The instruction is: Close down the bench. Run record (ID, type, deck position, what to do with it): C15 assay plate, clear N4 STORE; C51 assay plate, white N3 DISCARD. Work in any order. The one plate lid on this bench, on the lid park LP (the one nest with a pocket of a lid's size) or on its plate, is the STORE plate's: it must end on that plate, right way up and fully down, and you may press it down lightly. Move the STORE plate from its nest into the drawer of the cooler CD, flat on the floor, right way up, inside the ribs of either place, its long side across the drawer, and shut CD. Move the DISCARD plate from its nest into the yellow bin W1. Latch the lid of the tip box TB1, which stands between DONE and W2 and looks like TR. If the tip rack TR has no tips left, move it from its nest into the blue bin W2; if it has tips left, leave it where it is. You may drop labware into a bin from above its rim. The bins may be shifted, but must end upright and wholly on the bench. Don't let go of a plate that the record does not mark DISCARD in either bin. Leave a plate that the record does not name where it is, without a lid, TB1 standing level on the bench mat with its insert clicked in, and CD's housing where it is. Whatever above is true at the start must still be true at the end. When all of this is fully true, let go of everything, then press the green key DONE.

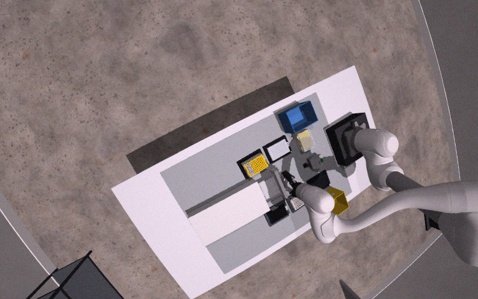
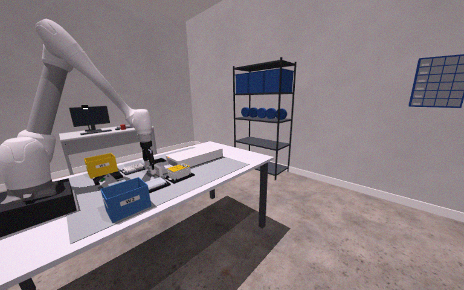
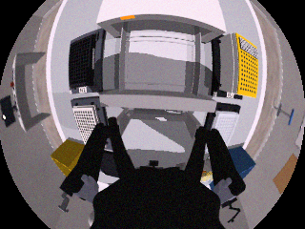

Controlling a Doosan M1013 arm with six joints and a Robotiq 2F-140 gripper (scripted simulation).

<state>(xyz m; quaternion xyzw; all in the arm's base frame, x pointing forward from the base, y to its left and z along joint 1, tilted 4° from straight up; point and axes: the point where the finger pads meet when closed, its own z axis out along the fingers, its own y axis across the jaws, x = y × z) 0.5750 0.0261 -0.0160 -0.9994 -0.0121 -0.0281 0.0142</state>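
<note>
Gripper is clamped on the front wall of CD's drawer - fingers stand wide apart, one at each end of that wall, pinching it. You can see it best in the wrist view: the drawer is pulled out of the cooler, and its ribs and grey floor show beyond the fingers.

Where your labware sits:
- Clear plate is in its nest just beside the drawer, partly under the wrist. Can't tell whether a lid is on it.
- White plate is in its nest on the far side of the deck, next to the tip rack with its yellow top.
- Tip box TB1 stands between the blue bin and the green key.
- Yellow bin is upright on the bench, partly hidden by the forearm in the top view - the exterior view shows it whole.
</note>
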